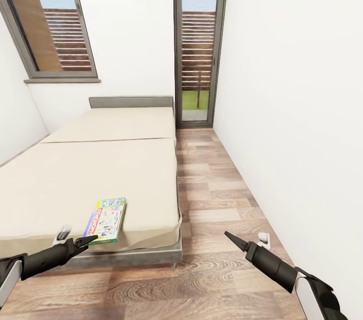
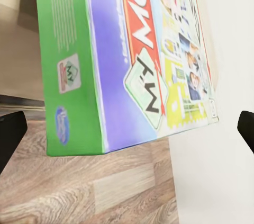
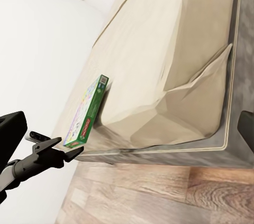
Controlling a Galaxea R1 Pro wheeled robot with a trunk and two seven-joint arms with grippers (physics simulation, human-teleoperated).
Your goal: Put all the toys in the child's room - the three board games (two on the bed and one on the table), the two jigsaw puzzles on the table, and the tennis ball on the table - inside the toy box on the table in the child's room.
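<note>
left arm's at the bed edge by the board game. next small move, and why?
Probably ease the left gripper forward so its open fingers straddle the near edge of the board game. The box lies flat at the bed's foot, the fingertips just short of it, and the left wrist view has it centred between them.

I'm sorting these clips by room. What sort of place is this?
Likely a bedroom: a long bed with a board game on it, a window, and wood flooring.
</note>
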